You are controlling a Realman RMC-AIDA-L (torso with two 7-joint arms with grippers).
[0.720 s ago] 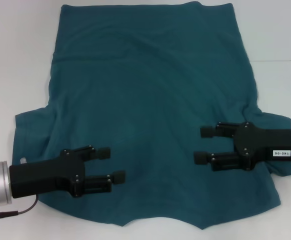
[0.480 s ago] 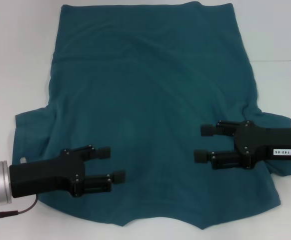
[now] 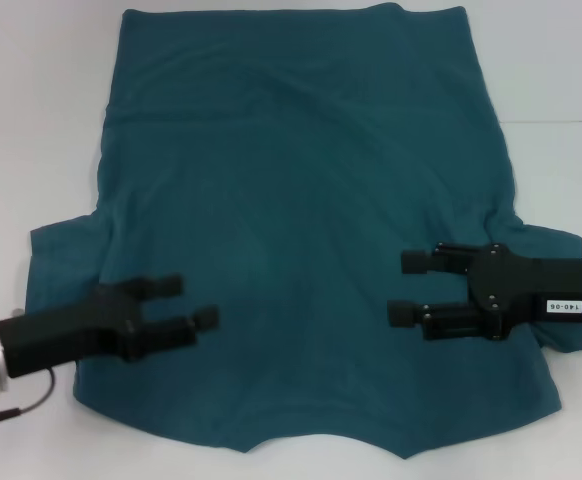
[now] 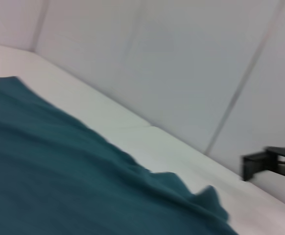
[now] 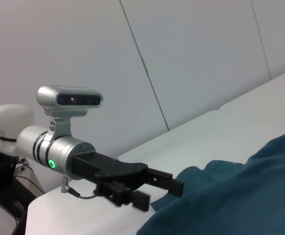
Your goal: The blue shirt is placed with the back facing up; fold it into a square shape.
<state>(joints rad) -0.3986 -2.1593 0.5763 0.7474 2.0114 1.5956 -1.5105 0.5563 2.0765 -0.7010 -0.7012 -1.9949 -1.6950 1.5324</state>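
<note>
Your blue shirt lies spread flat on white counter, hem at 12 o'clock, sleeves toward 3 and 9, neck edge at 6. Left tool hovers over shirt near 8 o'clock sleeve, fingers spread, gripping nothing. Right tool hovers over shirt near 4 o'clock sleeve, fingers likewise spread and empty. In right wrist view you see left tool above shirt's edge. Cloth shows soft wrinkles.
</note>
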